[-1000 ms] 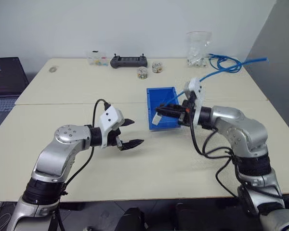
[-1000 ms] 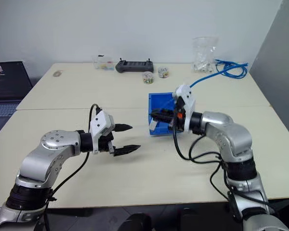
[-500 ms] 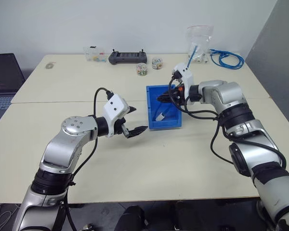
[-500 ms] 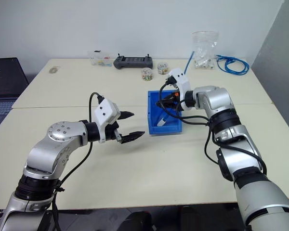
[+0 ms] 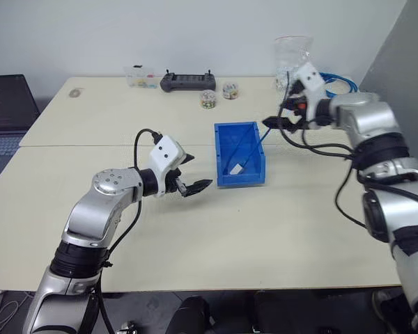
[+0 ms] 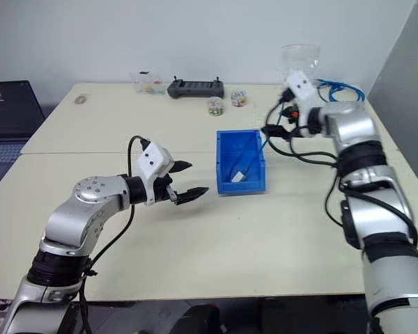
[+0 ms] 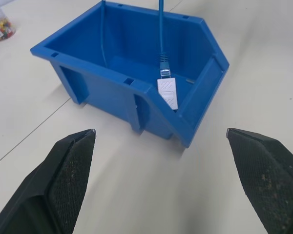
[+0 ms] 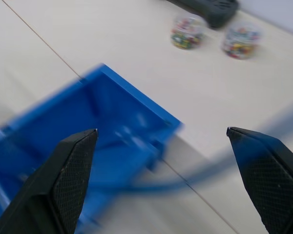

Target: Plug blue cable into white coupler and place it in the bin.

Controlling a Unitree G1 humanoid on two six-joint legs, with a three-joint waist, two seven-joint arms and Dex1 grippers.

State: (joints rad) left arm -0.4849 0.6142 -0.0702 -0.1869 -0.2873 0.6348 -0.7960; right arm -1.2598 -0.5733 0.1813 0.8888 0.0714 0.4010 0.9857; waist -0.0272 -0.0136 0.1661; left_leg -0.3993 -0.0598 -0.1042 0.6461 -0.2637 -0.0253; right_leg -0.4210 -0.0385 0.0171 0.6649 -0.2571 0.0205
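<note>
The white coupler (image 7: 168, 91) lies inside the bin (image 7: 112, 92), leaning against the low front lip, and the blue cable (image 7: 161, 29) is plugged into its top end. From there the cable runs up and out over the right wall of the bin. The left wrist view shows the plug and the coupler joined up close; from the head views the coupler is just a small white spot (image 5: 235, 169) in the bin. The head views show the cable going on past the bin toward the right gripper (image 5: 278, 121) and back to a coiled bundle of blue cable (image 6: 341, 90) by a clear plastic bag (image 6: 299, 58).

The left gripper (image 5: 189, 173) hangs just left of the bin, its fingers wide apart and holding nothing. The right gripper is up behind the bin's right back corner, fingers spread wide and empty too.

The bin sits near the seam between two tables (image 5: 111, 125), well away from every table edge. Two small jars of beads (image 8: 187, 31), a black controller (image 5: 188, 82) and a small clear box (image 5: 140, 77) stand in a row by the far edge. The near half of the table is bare
</note>
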